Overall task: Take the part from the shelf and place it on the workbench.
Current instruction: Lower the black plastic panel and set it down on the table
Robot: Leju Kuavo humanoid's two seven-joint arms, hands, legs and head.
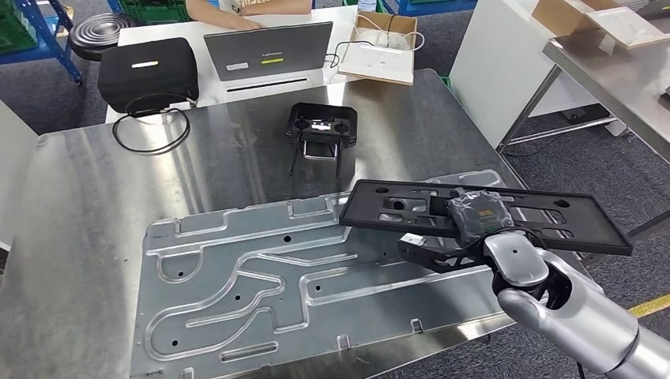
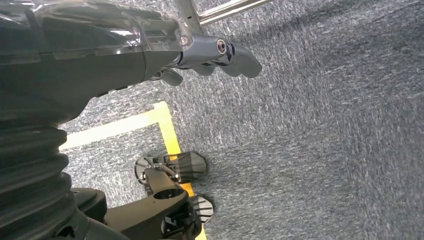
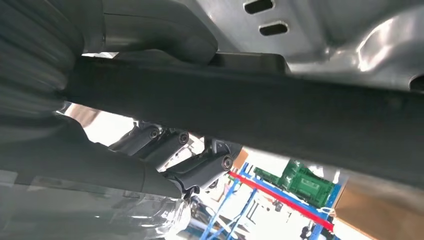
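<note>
Right hand (image 1: 478,237) grips black flat part (image 1: 545,217) over metal workbench (image 1: 79,221).
Part extends both sides of hand, roughly level; left hand (image 2: 220,55) hangs, fingers curled, holding nothing.

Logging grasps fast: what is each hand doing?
Left hand: holds nothing, fingers curled in.
Right hand: grips the black flat part.
</note>
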